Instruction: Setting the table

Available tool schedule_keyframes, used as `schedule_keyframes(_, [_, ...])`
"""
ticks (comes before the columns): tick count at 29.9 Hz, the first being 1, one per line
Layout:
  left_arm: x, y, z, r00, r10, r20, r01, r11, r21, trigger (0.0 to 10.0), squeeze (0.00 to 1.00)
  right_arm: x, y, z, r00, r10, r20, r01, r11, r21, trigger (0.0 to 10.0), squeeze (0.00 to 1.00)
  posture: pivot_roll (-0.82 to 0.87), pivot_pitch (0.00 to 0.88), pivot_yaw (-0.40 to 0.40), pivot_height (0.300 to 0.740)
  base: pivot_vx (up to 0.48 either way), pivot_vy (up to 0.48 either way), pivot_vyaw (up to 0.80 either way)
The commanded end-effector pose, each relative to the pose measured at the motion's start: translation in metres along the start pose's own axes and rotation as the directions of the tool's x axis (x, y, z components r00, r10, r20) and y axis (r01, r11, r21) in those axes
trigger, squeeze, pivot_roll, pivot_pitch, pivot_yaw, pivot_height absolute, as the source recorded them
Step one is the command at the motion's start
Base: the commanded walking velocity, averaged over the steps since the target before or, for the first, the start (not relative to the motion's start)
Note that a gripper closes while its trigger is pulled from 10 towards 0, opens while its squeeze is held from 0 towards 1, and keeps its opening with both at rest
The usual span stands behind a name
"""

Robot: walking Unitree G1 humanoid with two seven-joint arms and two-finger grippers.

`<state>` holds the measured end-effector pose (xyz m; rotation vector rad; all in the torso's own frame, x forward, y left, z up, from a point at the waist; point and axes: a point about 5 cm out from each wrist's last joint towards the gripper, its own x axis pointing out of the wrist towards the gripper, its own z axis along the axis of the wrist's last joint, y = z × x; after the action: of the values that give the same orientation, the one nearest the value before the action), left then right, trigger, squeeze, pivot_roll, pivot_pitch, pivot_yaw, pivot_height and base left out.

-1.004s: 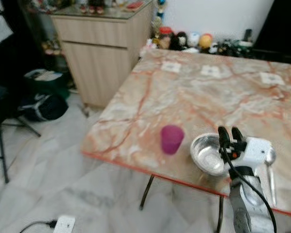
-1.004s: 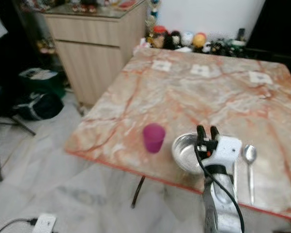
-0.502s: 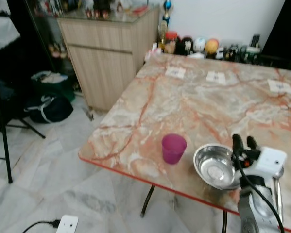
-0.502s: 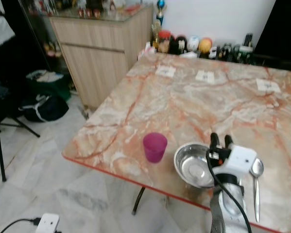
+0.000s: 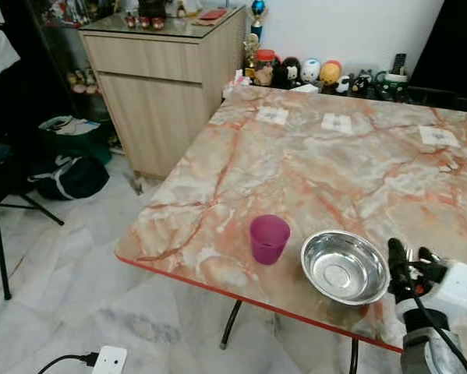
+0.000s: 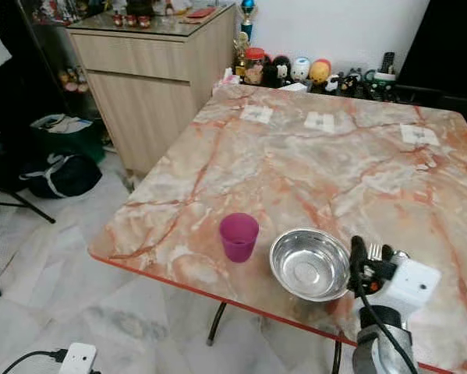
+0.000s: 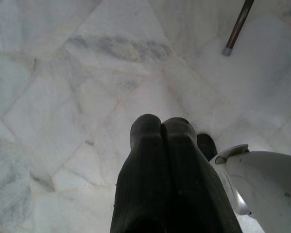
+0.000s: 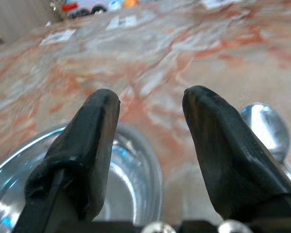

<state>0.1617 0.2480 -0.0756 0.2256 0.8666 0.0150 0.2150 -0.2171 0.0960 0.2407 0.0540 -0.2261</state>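
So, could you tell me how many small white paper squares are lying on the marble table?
3, in a row along the far side: one far left, one middle, one far right. None looks hidden.

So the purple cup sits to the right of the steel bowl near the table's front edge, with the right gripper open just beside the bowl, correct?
Not quite: the purple cup sits to the left of the steel bowl, as the left eye view shows. The rest holds: both are near the table's front edge, and the right gripper is open just beside the bowl.
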Motion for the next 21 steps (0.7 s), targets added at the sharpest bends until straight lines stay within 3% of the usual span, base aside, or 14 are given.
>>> schedule_keyframes(1, [0.0, -0.001, -0.003, 1.0, -0.005, -0.018, 0.005, 1.0, 0.02, 10.0, 0.0, 0.0, 0.001, 0.001, 1.0, 0.016, -0.026, -0.016, 1.0, -0.001, 10.0, 0.0, 0.0, 0.0, 0.001, 0.74, 0.0, 0.0, 0.0])
schedule_keyframes(10, [-0.001, 0.0, -0.004, 1.0, -0.007, -0.02, 0.008, 1.0, 0.029, 10.0, 0.0, -0.003, -0.006, -0.009, 0.996, -0.03, -0.083, 0.032, 0.999, 0.023, 10.0, 0.0, 0.01, 0.0, 0.002, 0.74, 0.0, 0.0, 0.0])
schedule_keyframes(15, [-0.002, 0.003, -0.005, 1.0, -0.008, -0.024, 0.009, 0.999, 0.038, 10.0, 0.0, -0.006, -0.015, -0.006, 0.992, -0.075, -0.102, 0.093, 0.977, 0.191, 10.0, 0.0, 0.01, 0.0, 0.005, 0.74, 0.0, 0.0, 0.0])
schedule_keyframes(21, [-0.003, 0.006, -0.007, 1.0, -0.007, -0.03, 0.008, 0.999, 0.044, 10.0, 0.0, -0.006, -0.017, -0.006, 0.991, -0.034, -0.126, 0.07, 0.955, 0.287, 10.0, 0.0, 0.01, 0.0, 0.007, 0.74, 0.0, 0.0, 0.0])
